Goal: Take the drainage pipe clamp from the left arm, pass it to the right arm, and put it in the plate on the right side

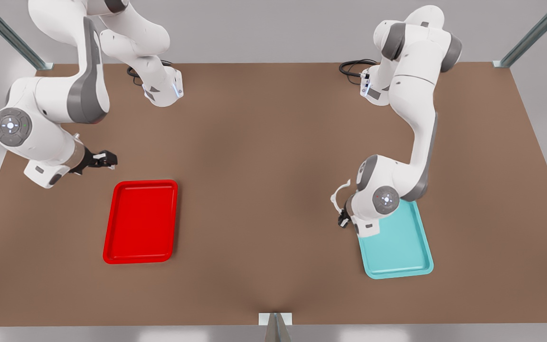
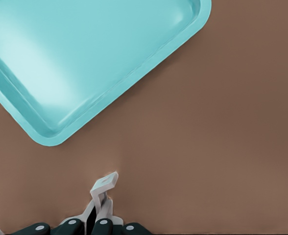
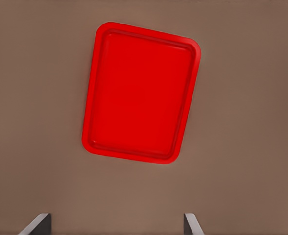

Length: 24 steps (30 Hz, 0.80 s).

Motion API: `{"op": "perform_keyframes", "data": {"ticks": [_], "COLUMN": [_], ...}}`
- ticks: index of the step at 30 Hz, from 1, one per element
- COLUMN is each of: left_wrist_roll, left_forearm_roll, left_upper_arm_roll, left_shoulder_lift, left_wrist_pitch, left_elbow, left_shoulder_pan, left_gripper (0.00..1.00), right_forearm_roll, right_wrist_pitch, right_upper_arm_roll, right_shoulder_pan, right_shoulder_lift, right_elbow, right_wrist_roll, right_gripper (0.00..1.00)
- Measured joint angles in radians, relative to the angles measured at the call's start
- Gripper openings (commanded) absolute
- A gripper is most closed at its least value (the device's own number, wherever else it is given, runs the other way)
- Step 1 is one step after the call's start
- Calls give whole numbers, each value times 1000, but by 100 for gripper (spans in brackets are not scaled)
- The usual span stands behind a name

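Front view: left end effector [image 1: 343, 212] gripping drainage pipe clamp [image 1: 337, 194]

Teal tray [image 1: 401, 251] at lower right on brown table [image 1: 264, 190]; black cables [image 1: 352, 69] along the far edge.

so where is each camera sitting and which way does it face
Front: high above, looking down on the table, both arms, red plate, teal tray.
Left wrist: above the teal tray; left gripper shut on the clamp.
Right wrist: looks down on the red plate; right gripper open.
Front shares a tray with each.
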Motion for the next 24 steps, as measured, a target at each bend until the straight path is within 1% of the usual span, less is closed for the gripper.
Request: {"op": "perform_keyframes", "data": {"ticks": [2,4,8,12,17,24], "left_wrist_roll": [-97,-190,-365,-528,-750,-979], "left_forearm_roll": [-15,-22,-26,-27,-28,-35], "left_upper_arm_roll": [-25,-31,-33,-26,-14,-17], "left_shoulder_lift": [13,61,152,219,249,254], "left_wrist_pitch": [6,13,22,27,40,54], "left_elbow": [18,80,226,349,389,409], "left_shoulder_pan": [-13,-33,-112,-184,-212,-232], "left_gripper": [21,21,21,21,21,21], "right_forearm_roll": [0,0,8,43,78,124], "right_wrist_pitch": [0,1,6,53,124,226], "right_upper_arm_roll": [0,0,1,2,2,4], "right_shoulder_pan": [0,6,86,151,215,340], "right_shoulder_lift": [3,13,111,178,232,297], "right_elbow": [1,3,58,66,68,67], "right_wrist_roll": [0,0,0,1,27,80], "right_gripper": [100,100,100,100,100,100]}}
